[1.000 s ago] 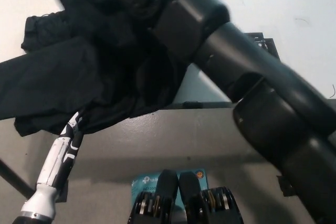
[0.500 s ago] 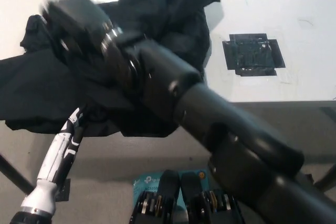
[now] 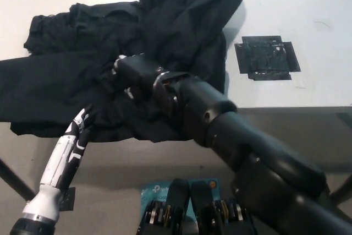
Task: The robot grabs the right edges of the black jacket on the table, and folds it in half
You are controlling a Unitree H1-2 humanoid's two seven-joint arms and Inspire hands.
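On the white table [image 3: 308,4] the black jacket [image 3: 71,81] lies bunched, its near edge hanging over the table front. The right hand [image 3: 125,72] sits on the cloth; I cannot tell its grip. The left hand [image 3: 82,122] touches the hanging edge, fingers visible. The heaped fold may slide back, because nothing visibly pins it

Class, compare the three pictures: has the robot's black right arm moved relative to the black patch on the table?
Yes. The right arm swung away from the black patch, leftward and toward the table's near edge, now lying over the black jacket.

black jacket [image 3: 66,75] on table [image 3: 308,15], right hand [image 3: 124,72]
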